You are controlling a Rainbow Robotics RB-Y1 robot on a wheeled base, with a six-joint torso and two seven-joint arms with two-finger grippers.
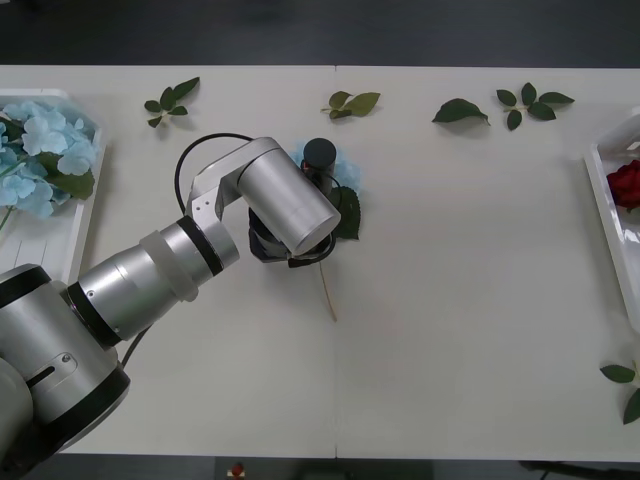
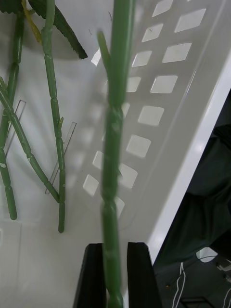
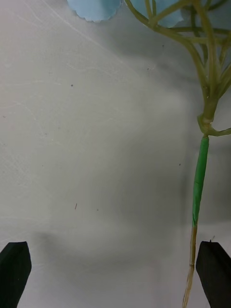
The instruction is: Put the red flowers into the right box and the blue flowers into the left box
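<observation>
On the pale table (image 1: 460, 330), near its middle, the left gripper (image 3: 115, 272) hangs low over 1 pale-blue artificial hydrangea head (image 1: 345, 170) with dark-green leaves, whose thin stem (image 3: 199, 183) trails toward the robot. In the left wrist view the 2 black fingers (image 3: 14, 269) stand wide apart at the corners, grasping nothing, and the green-wrapped stem lies just inside one of them, resting on the table.

At the table's left edge, the translucent clear-white plastic tray (image 1: 80, 235) holds more pale-blue hydrangea heads (image 1: 40, 155) with big leaves. At the right edge, the glossy white rectangular tray (image 1: 610, 215) holds a red rose bloom (image 1: 627, 185). In the right wrist view the right gripper (image 2: 115, 276) is opening around a segmented green rose stem (image 2: 113, 144) above that tray's floor, where 3 other green stems (image 2: 54, 120) lie side by side. Loose green leaf sprigs (image 1: 525, 103) lie scattered along the table's far side.
</observation>
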